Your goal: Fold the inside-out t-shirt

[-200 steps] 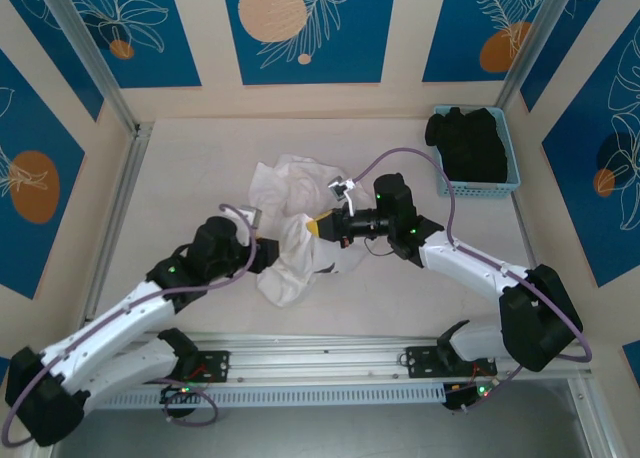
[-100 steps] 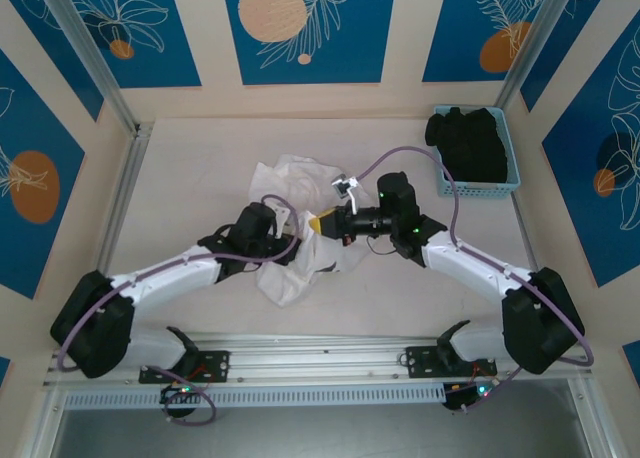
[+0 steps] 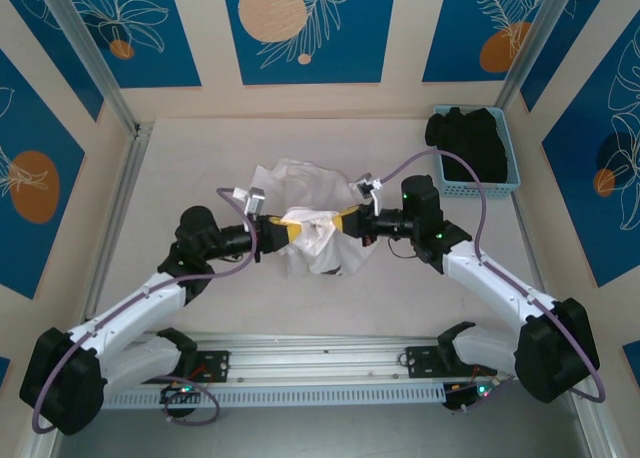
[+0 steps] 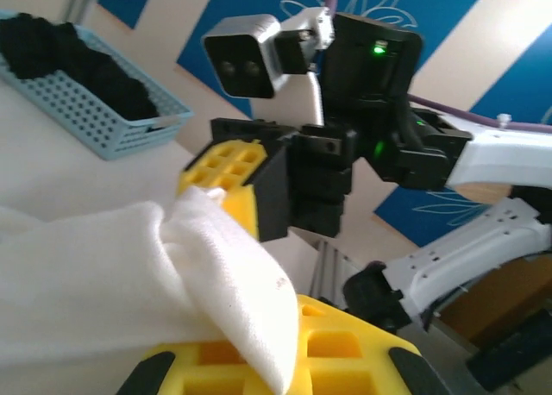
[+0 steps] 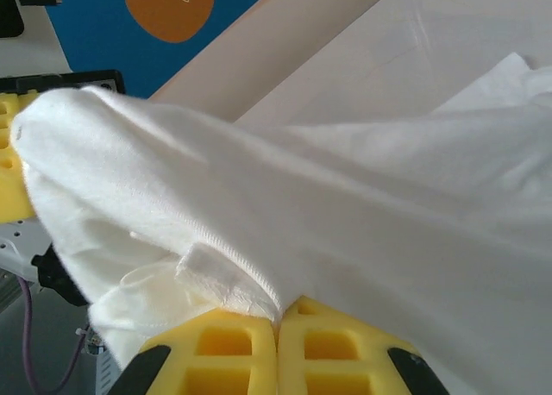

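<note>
The white t-shirt [image 3: 305,193] sits bunched in the middle of the table [image 3: 180,158]. Its near part is lifted into a short, sagging bridge between the two claws, and the rest is heaped behind and hanging below. It looks like thin, light cotton, limp and wrinkled, so I'd expect it to droop wherever it isn't held and to drag or bunch rather than slide flat. The left gripper [image 3: 287,225] has its yellow fingers closed on a fold of the cloth. The right gripper [image 3: 343,220], facing it just beside, is pinched tight on a stitched edge, as its wrist view shows. Both holds are close together on a crumpled part, which I doubt will spread the shirt. Better grips, to my eye, would be on seams, the shoulders or the bottom hem, set well apart. Off in the far right corner a blue basket [image 3: 478,185] holds a black garment [image 3: 468,138], well clear of all this.
</note>
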Controlling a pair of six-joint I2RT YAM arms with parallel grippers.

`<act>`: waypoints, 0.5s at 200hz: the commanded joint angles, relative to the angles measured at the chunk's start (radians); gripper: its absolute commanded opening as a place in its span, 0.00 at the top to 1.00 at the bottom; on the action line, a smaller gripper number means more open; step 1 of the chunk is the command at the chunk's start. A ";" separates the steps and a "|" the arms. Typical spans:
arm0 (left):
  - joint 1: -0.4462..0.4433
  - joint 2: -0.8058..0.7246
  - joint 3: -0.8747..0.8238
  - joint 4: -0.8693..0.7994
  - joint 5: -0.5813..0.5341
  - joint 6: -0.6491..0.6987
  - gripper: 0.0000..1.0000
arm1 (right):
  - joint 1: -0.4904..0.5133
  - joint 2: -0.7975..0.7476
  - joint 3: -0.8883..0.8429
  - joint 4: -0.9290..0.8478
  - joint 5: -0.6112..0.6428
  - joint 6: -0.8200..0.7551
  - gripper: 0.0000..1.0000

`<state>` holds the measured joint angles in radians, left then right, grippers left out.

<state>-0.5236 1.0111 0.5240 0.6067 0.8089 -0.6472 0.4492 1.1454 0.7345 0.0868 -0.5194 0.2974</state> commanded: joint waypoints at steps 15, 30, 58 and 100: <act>0.013 -0.004 -0.038 0.201 0.117 -0.073 1.00 | -0.024 -0.031 0.051 -0.154 0.076 -0.023 0.83; 0.016 -0.004 -0.037 0.197 0.104 -0.071 1.00 | -0.026 -0.035 0.064 -0.235 0.139 -0.020 0.77; 0.017 0.004 -0.017 0.124 0.079 -0.037 1.00 | -0.014 -0.081 0.087 -0.379 0.280 -0.037 0.69; 0.018 0.004 0.001 0.017 0.026 0.019 1.00 | 0.126 -0.210 0.056 -0.374 0.213 -0.138 0.61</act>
<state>-0.5144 1.0164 0.4889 0.6598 0.8581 -0.6785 0.4900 1.0004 0.7845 -0.2462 -0.2897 0.2417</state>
